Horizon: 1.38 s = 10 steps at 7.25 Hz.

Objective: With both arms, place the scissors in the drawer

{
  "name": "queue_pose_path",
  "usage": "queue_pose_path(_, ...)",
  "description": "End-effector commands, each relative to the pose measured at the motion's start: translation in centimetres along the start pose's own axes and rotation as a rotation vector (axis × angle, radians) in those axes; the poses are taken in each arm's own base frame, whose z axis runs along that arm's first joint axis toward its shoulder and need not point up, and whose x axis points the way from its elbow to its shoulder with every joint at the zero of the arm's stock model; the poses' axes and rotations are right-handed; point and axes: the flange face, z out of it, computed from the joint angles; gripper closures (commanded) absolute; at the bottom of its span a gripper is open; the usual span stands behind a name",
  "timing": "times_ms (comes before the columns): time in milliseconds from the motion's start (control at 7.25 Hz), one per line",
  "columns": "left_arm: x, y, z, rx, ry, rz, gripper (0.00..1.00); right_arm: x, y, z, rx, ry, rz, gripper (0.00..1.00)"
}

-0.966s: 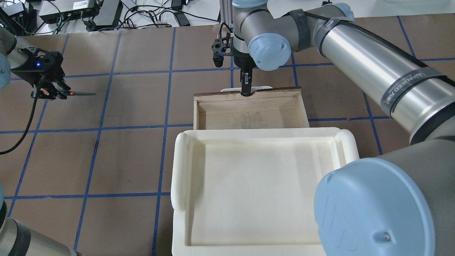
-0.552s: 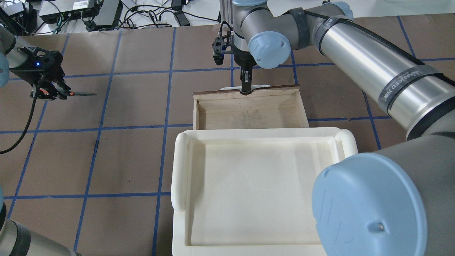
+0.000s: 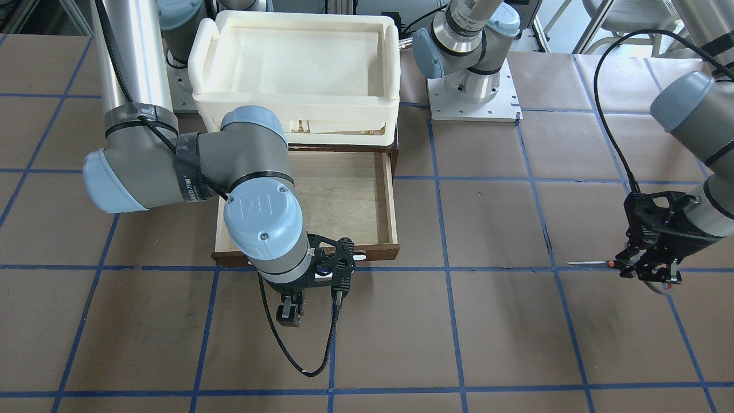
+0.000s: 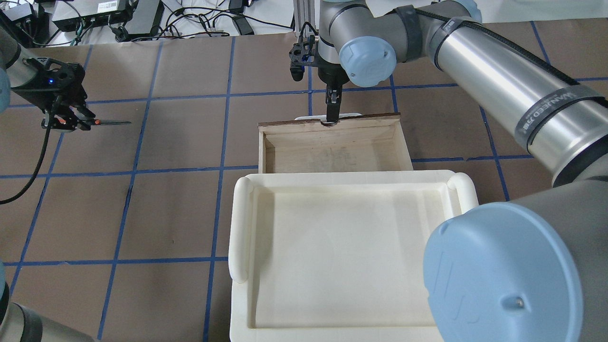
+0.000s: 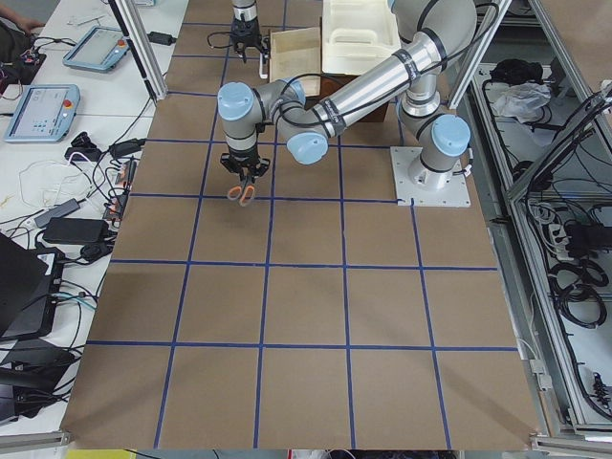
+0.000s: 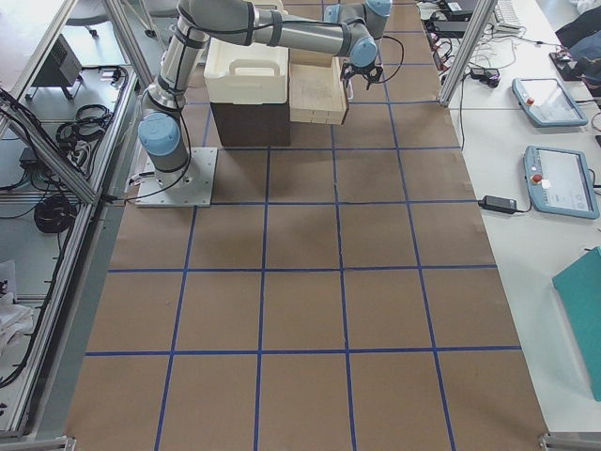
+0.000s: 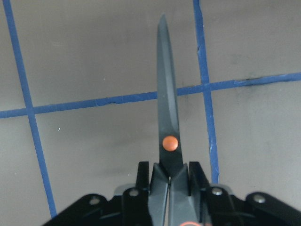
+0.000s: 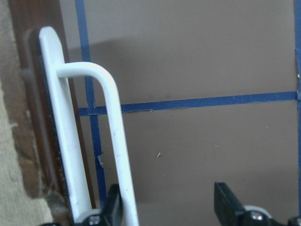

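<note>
Scissors (image 7: 168,117) hung clamped in the left gripper (image 4: 72,123), well to the left of the open drawer (image 4: 332,153) — blades aimed level toward it; the right gripper (image 4: 331,114), jaws spread wide, hovered at the handle (image 8: 114,150).

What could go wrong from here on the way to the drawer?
The left gripper holds the scissors by the handles, blades jutting out; the tip could catch the wall of the drawer or the cream tray above it.
The right gripper is open beside the handle, so the drawer is unheld and may slide if bumped.
The right arm hangs over the drawer front, possibly in the scissors' way.
</note>
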Motion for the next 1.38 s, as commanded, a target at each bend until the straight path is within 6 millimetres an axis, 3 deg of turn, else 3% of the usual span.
queue_pose_path(0, 0.4, -4.7, -2.8, 0.003, 0.01, -0.024, 1.0, -1.4, 2.9, -9.2, 0.056, 0.113, 0.214, 0.0)
queue_pose_path(138, 0.6, -7.4, -3.9, 0.006, 0.019, -0.032, 1.0, -2.2, 5.5, -13.3, 0.084, 0.162, 0.299, 0.0)
queue_pose_path(414, 1.1, -13.1, -5.6, 0.002, 0.036, -0.025, 1.0, -4.7, 9.2, -18.8, 0.085, 0.177, 0.472, 0.0)
queue_pose_path(552, 1.4, -15.6, -5.8, 0.004, 0.051, -0.059, 1.0, -5.7, 11.8, -21.2, 0.1, 0.177, 0.663, 0.0)
queue_pose_path(690, 1.6, -18.5, -6.3, 0.003, 0.045, -0.106, 1.0, -6.2, 14.0, -22.5, 0.117, 0.189, 0.81, 0.0)
queue_pose_path(966, 2.3, -26.9, -6.4, 0.001, 0.054, -0.166, 1.0, -10.1, 15.1, -24.0, 0.111, 0.15, 1.069, 0.0)
queue_pose_path(1103, 3.0, -31.8, -6.0, -0.002, 0.056, -0.194, 1.0, -11.4, 15.5, -23.3, 0.066, 0.099, 1.192, 0.0)
queue_pose_path(1241, 3.8, -36.0, -5.4, -0.003, 0.064, -0.164, 1.0, -12.0, 15.5, -24.0, 0.061, 0.118, 1.229, 0.0)
